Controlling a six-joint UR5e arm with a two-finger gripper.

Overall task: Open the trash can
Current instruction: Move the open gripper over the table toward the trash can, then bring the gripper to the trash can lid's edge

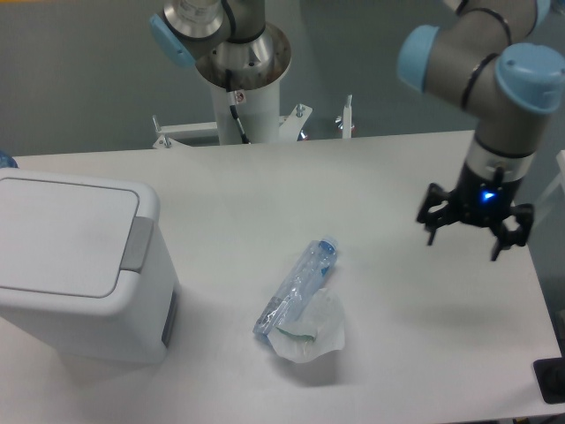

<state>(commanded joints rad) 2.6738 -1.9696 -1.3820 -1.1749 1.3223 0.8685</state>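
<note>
Claw (474, 237) hangs open, empty; crushed bottle (297, 287) and wrapper (311, 331) lie between it and trash can (75, 265).

Trash can (66, 265) white all over, grey push tab (135, 245) on rim. Crushed bottle (296, 287) clear, bluish tint, blue cap. Crumpled wrapper (309, 331) beside it whitish with faint green. Table (353, 177) plain white. Gripper (475, 231) black, blue light glowing above. Arm (494, 71) grey with light-blue joint caps.

Trash can (75, 265), white, lid closed, left; crushed bottle (296, 287) beside crumpled wrapper (311, 334), centre; gripper (475, 235) spread, hovering right.
</note>
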